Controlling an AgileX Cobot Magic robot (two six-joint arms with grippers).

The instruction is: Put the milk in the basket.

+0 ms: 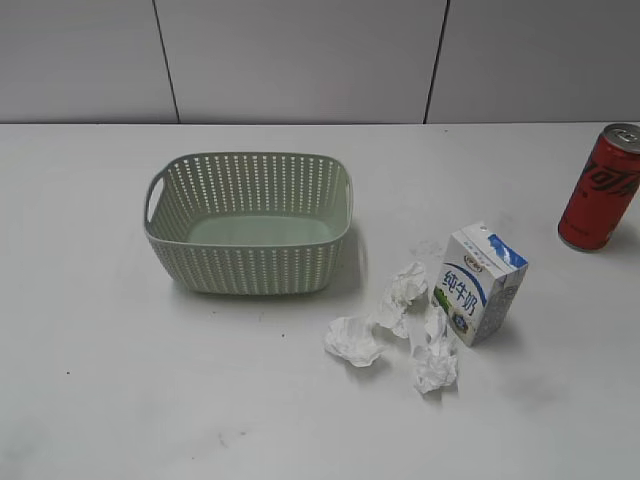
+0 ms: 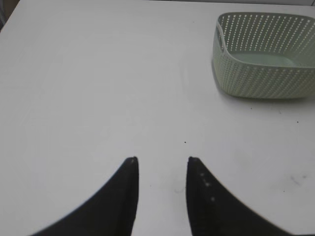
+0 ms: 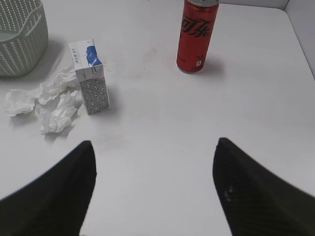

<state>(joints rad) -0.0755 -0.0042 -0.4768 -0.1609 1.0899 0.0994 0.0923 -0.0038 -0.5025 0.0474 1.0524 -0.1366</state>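
While the milk (image 1: 480, 283) stands upright on the white counter (image 1: 120, 400), right of the basket (image 1: 249, 222) & clear of it, neither arm has made contact. Crumpled tissues (image 1: 400, 325) crowd the carton's left and front faces, at least one wad touching or nearly touching its base. A red soda can (image 1: 600, 187) sits well apart toward the rear right.

In the right wrist view, the right end effector (image 3: 153, 147) hangs spread wide above bare counter, w/ the carton (image 3: 90, 77) ahead & to the left, nothing between its fingers. The left end effector (image 2: 162, 160) shows a narrow gap, also empty, w/ the basket (image 2: 266, 51) ahead to its right.

Risks, as judged from here: the carton is tall & narrow, so a finger clipping its upper edge on approach could tip it. Tissue may get pinched along w/ it and ride into the basket, or pad the grip so it slips. A squeeze too hard could buckle the thin card walls. Basket is light plastic; a low carry could catch the rim & shove it.
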